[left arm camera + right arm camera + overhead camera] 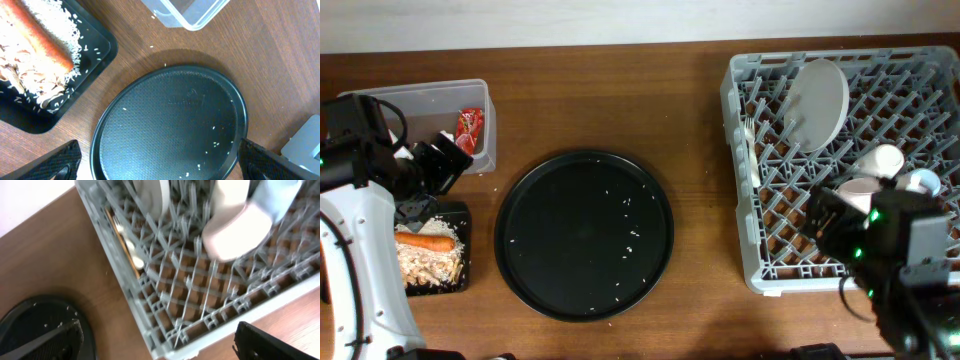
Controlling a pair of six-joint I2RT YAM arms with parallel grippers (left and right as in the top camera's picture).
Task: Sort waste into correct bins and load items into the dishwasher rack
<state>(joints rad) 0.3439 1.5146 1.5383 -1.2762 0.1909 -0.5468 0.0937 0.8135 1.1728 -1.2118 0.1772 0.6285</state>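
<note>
The grey dishwasher rack (744,215) stands at the right. It holds an upright white plate (817,100), a white bowl (860,188), a small white cup (886,160) and a light-blue cup (923,182). The clear tub (430,100) at far left holds the red wrapper (469,128). The flat black tray (466,262) holds the carrot (425,241) on pale rice and brown bits. My left gripper (440,165) is open and empty between tub and tray. My right gripper (830,225) is open and empty over the rack's near half. I cannot make out the tissue.
A large round black tray (584,233) with a few rice crumbs lies mid-table; it also shows in the left wrist view (170,125). The right wrist view shows the rack's corner (150,295), the plate (152,195) and a pale utensil (127,242) on the grid.
</note>
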